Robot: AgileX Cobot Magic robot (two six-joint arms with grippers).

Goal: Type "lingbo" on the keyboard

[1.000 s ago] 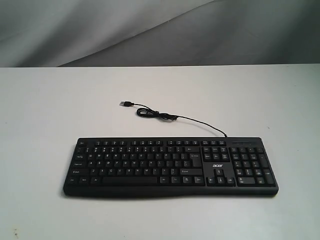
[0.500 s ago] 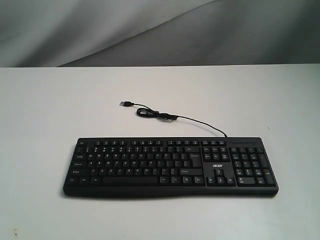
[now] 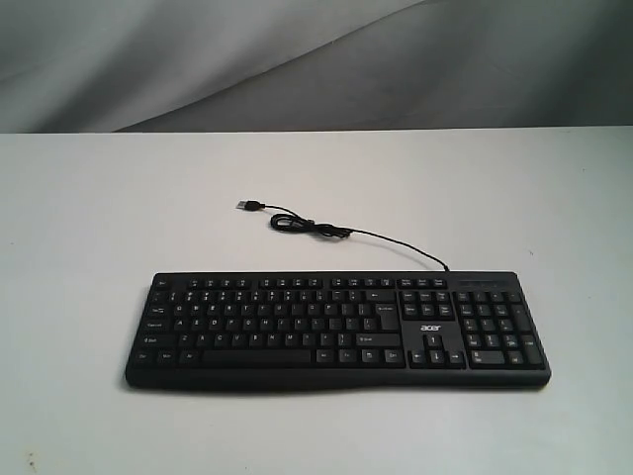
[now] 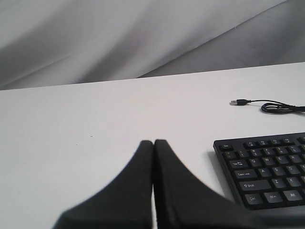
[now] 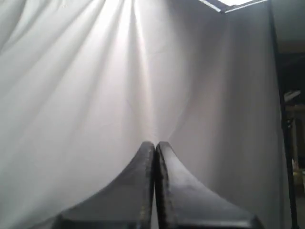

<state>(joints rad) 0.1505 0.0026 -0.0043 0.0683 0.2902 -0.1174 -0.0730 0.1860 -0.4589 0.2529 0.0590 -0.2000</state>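
Only the right gripper moved over last second, rising: keyboard (image 3: 336,330) untouched, left gripper (image 4: 153,143) and right gripper (image 5: 155,144) pressed together, typing not begun.

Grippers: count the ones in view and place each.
2. The left gripper, jaws shut, is above the table beside the keyboard; the right gripper, jaws shut, faces the grey curtain.

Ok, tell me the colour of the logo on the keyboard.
White, on the black keyboard; the exterior view shows the logo best.
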